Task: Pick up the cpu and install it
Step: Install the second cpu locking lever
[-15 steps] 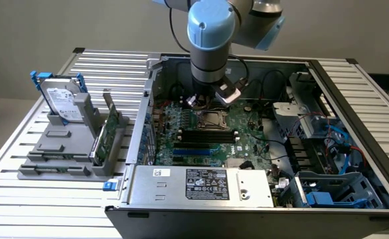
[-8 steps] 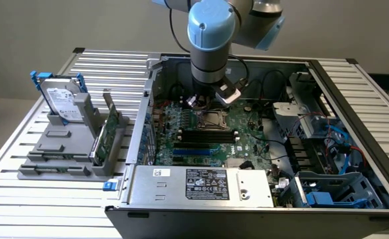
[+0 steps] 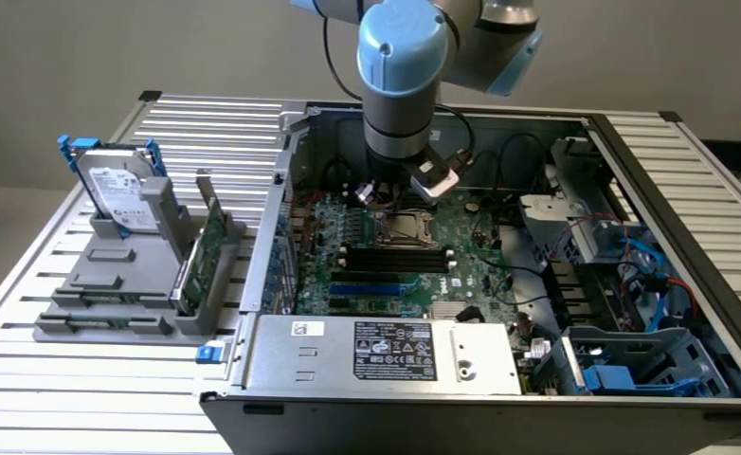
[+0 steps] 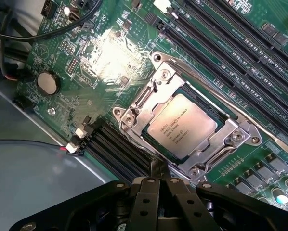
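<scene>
Silvery cpu (image 4: 186, 126) seated in socket (image 4: 156, 79), gripper (image 4: 159, 185) closed

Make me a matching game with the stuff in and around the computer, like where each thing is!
Things:
1. cpu
2. hard drive
3. coin battery
4. green circuit card

Places:
A. standing at the back of the grey rack
B. lying in the metal socket frame
C. round, on the green board
D. on edge in the grey rack, nearer the case

Pairs: 1-B, 2-A, 3-C, 4-D
</scene>
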